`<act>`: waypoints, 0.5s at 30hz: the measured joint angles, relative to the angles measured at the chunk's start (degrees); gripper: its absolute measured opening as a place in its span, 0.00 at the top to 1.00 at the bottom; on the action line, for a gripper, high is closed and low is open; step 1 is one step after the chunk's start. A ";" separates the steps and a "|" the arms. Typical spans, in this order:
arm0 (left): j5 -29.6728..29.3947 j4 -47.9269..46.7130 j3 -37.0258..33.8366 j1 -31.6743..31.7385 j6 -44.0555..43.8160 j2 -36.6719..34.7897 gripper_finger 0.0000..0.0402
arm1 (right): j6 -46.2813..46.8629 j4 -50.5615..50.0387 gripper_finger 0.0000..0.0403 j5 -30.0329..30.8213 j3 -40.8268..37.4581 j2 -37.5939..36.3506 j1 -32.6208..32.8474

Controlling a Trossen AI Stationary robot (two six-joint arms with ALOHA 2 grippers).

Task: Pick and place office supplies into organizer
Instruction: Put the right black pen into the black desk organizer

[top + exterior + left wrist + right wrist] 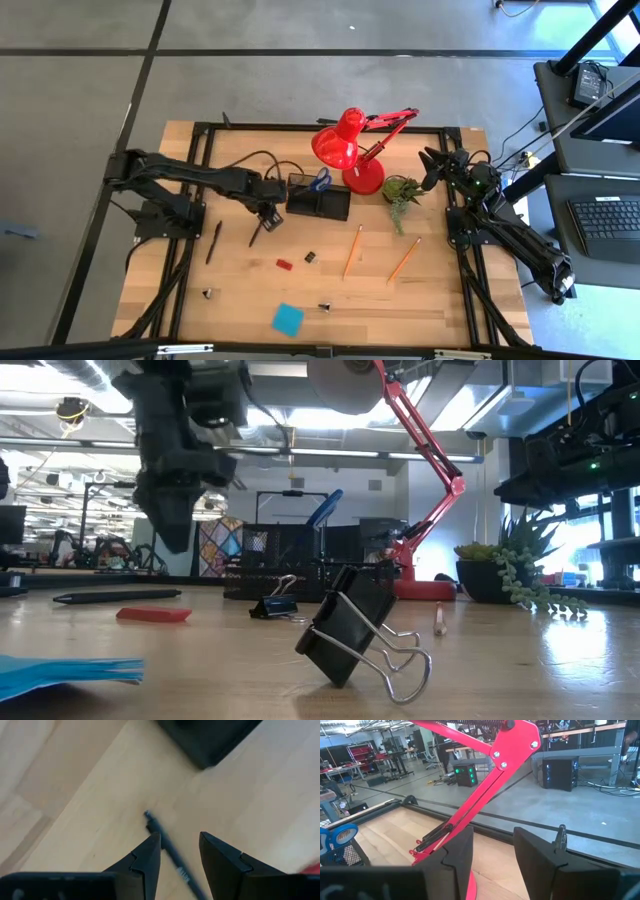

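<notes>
Office supplies are noted scattered on the pale wooden tabletop (440, 300), all placed here relative to the black rectangular mesh organizer tray (320, 203). Blue-handled scissors (320, 181) are seen standing upright in the organizer, probably because a tall compartment suits long tools. A dark slim pen (257, 230) is seen lying flat just beside the organizer's left end, and a second dark pen (213, 242) farther out on that side. The left gripper (268, 214) is held above the nearer pen, pointing down; in the left wrist view its fingers (145, 860) are parted by a narrow gap, nothing is gripped, and the pen (170, 852) is seen running beneath that gap, not yet touched. This is judged to be a lining-up for a pinch across the pen's shaft. Two orange pencils (353, 251), a small red eraser (284, 265), black binder clips (310, 258) and a blue square sticky-note pad (287, 319) are left on the near side of the organizer, apart from it. The right gripper (430, 170) is parked well to the organizer's right, fingers parted, empty.
</notes>
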 joint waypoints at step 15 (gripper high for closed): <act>-0.38 -0.59 0.82 0.04 -4.75 5.78 0.68 | 0.07 -0.35 0.64 0.00 0.00 0.00 0.02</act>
